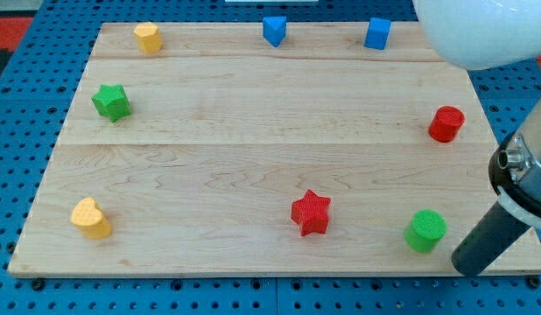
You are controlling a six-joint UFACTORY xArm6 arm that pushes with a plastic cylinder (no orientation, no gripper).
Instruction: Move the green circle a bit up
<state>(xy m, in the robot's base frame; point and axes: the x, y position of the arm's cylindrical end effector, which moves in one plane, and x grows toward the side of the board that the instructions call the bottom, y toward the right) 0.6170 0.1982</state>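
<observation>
Near the board's [253,131] lower-right corner, my tip [467,267] stands just right of the green circle [425,230], apparently apart; it is a bare rod, no hand to spread or pinch.

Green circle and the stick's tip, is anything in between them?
No. In the camera view my tip sits just to the view's right of the green circle, slightly lower. Only a narrow strip of bare wooden board shows between them; no other block is there.

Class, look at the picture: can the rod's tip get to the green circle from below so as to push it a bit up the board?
Probably yes. My tip sits just to the view's right of the green circle, slightly lower, with no block between them.
</observation>
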